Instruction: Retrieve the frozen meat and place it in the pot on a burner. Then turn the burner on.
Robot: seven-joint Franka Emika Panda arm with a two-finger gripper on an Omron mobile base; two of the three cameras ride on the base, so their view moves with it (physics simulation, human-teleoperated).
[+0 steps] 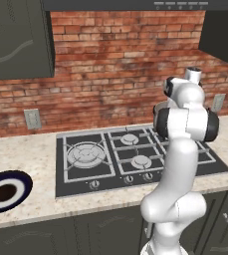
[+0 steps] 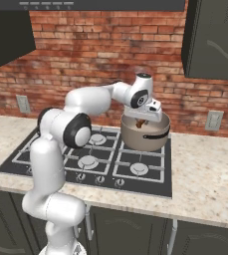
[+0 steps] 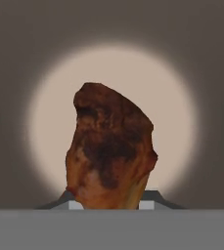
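The frozen meat [image 3: 111, 151], a reddish-brown chunk with a tan edge, is held between my fingertips [image 3: 150, 199] and hangs over the pot's pale round floor [image 3: 177, 97]. From the right base view, my gripper [image 2: 143, 121] reaches down into the grey metal pot [image 2: 146, 137], and a bit of the meat [image 2: 141, 123] shows just above the rim. The pot stands on the back right burner of the stove. In the left base view my own arm covers most of the pot, leaving a sliver of its rim [image 1: 158, 106].
The black gas stove [image 1: 85, 172] has a row of knobs [image 1: 130, 178] along its front edge. A dark blue and white plate [image 1: 6, 191] lies on the counter at the left. Dark cabinets hang above on both sides, with a brick wall behind.
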